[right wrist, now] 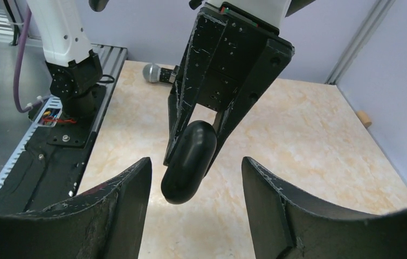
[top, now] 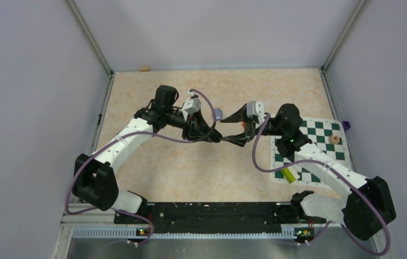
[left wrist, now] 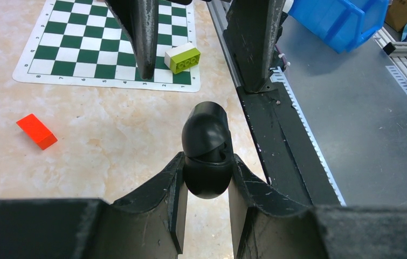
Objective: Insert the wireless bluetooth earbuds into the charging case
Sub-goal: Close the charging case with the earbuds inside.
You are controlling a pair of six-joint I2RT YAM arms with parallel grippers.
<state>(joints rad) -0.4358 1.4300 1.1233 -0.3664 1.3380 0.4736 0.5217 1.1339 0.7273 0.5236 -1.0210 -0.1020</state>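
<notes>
**In the middle of the top view: a smooth case in a thin pinch**

The left jaws are clenched on the black case, grasping only its lower end and holding it above the worktop. Its rounded upper part sticks out free towards the right jaws. Those are released and empty, spread wide and facing the case without touching it. No earbuds can be made out in any view, so loading looks not yet begun.

The main risk, as I judge it, is the hold itself: a curved, glossy shell with little contact. If the right jaws close off-centre or press on the free end, the case may swivel or squirt out and drop. It might then roll towards the black rail at the right of the left wrist view. A second risk is the two sets of fingers knocking together, since they are so near. The red block and checkered mat lie well apart from all this.
</notes>
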